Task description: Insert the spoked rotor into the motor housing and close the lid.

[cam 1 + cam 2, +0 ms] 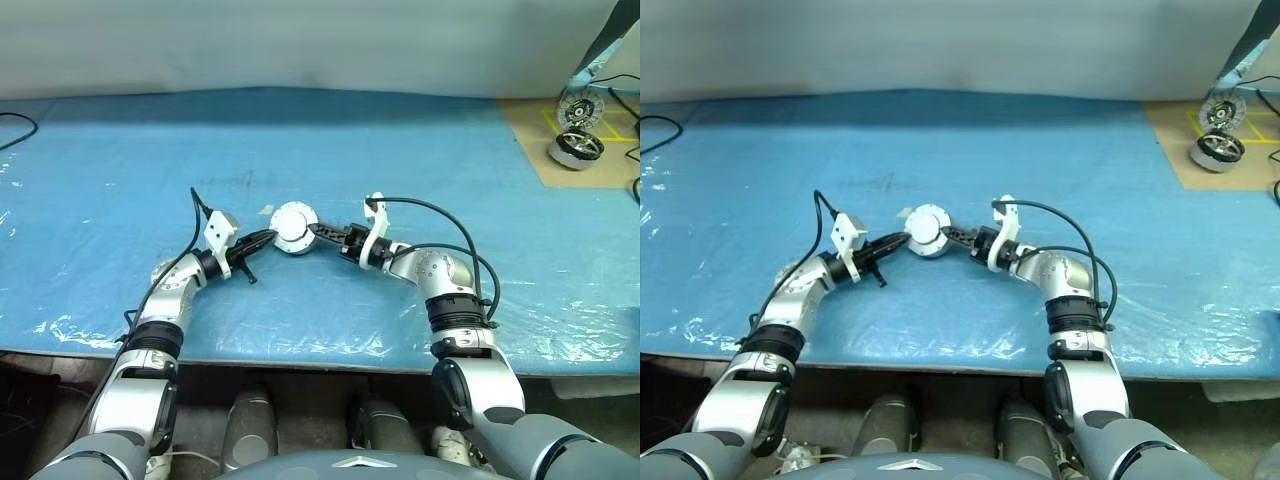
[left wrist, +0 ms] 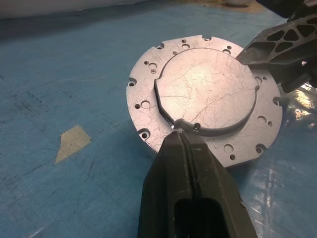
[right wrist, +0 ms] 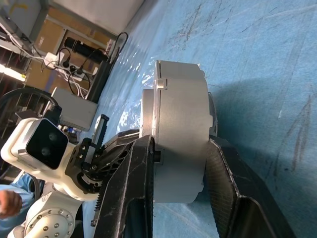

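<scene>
The motor housing point(image 1: 295, 227) sits near the middle of the blue-covered counter point(image 1: 420, 140), held between the two hands, and it shows its flat silver back plate with a raised round boss and a ring of small holes, so the winding side cannot be seen. The left hand point(image 2: 182, 136), at about 8 o'clock of the housing, has its fingers pressed fully together with the tips touching the plate at the edge of the boss; it holds nothing. The right hand point(image 3: 181, 163), at about 3 o'clock, has its fingers spread across the housing's thickness and set against both faces, apparently gripping it. In the right wrist view the housing is held roughly flat, so its short axis through the centre stands roughly upright rather than level along the counter, with the disc's broad faces turned up and down. The main risk, I judge, is that the round, smooth body rolls or slips out of the narrow two-finger pinch if the left tips push off-centre, dropping it face down.
</scene>
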